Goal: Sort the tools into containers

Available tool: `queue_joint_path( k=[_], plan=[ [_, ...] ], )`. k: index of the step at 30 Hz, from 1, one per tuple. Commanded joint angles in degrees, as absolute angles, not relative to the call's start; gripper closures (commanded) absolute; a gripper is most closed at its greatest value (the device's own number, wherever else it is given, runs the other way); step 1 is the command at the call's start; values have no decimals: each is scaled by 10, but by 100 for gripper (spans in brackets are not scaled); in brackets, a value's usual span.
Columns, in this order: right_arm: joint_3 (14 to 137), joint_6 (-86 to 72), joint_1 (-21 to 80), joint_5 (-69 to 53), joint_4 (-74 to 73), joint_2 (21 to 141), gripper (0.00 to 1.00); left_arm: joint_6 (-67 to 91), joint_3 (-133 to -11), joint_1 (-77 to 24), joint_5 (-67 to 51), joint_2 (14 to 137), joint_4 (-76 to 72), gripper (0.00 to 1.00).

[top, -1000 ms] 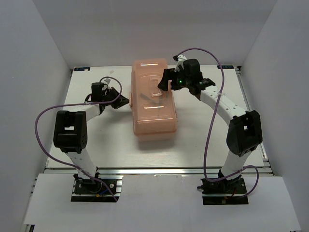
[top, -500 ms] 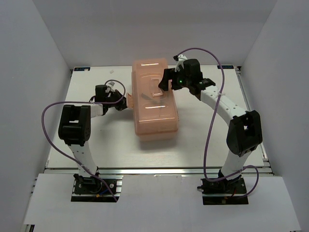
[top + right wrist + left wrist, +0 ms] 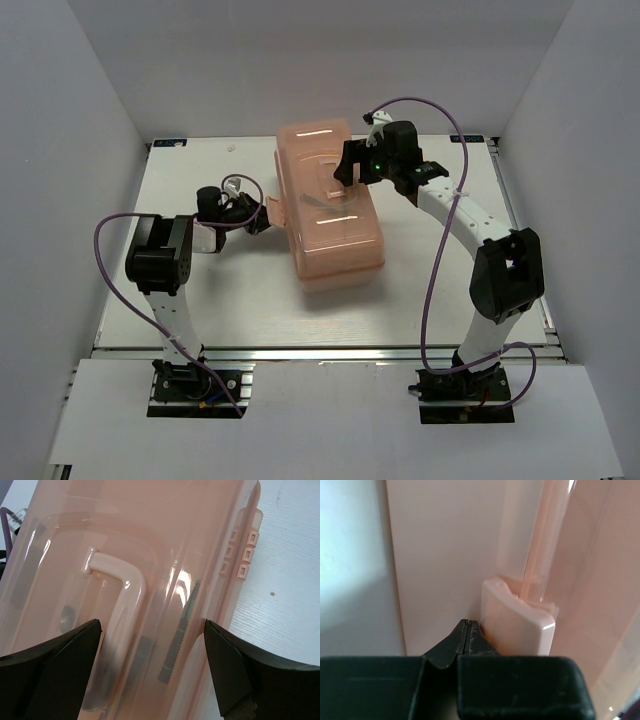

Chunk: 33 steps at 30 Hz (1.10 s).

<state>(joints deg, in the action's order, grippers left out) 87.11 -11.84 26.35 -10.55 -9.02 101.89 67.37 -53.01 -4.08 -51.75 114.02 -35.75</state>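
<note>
— Claw states first, please.

— On the left wrist view the left claw [image 3: 468,630] is pinched tight, tips together with nothing between them. Its point presses on the side wall of the salmon-pink toolbox [image 3: 330,225] and touches the latch [image 3: 517,617] just to its right. Over the box, the right claw [image 3: 150,630] is spread wide and grips nothing, with one finger to either side of the lid handle [image 3: 122,587] beneath it.

— And what has changed?

— A second ago the left claw looked a little apart from the box, and it has since swung in against it. The toolbox has turned with that push. Its end nearer the arm bases has slid away from the left claw, toward the right arm's side, so the box now sits skewed on the table [image 3: 430,300]. The far end, under the right claw, has hardly moved.

— Lid?

— Shut, then and now. Dark tool shapes [image 3: 175,630] show through it below the right claw, beside the handle. Which compartments they lie in I cannot tell.

— So, for the sorting?

— My reading is that the push turned the box instead of working the latch, which looks unsprung. Nothing can be sorted until that lid opens, and the right claw may need to steady the box first.
</note>
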Motion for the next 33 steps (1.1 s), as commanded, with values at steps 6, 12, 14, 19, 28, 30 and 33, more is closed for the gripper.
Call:
queue_joint_path(
  k=[6, 12, 14, 19, 28, 30, 33],
  plan=[
    [864, -109, 280, -133, -97, 1034, 13, 789, -510, -64, -625, 1094, -548, 100],
    [862, -107, 280, -130, -95, 1035, 13, 800, -491, -56, -640, 1086, -547, 100],
    [863, -106, 280, -128, -95, 1035, 13, 800, -490, -54, -641, 1081, -541, 100],
    [861, -105, 280, -125, -95, 1037, 13, 768, -497, -53, -619, 1050, -463, 98],
    [860, -105, 280, -123, -94, 1041, 13, 538, -623, -53, -480, 966, -26, 100],
    [861, -105, 281, -122, -93, 1042, 13, 521, -649, -56, -459, 955, 39, 100],
    [864, -105, 281, -121, -93, 1043, 13, 499, -674, -62, -425, 949, 112, 100]
  ],
)
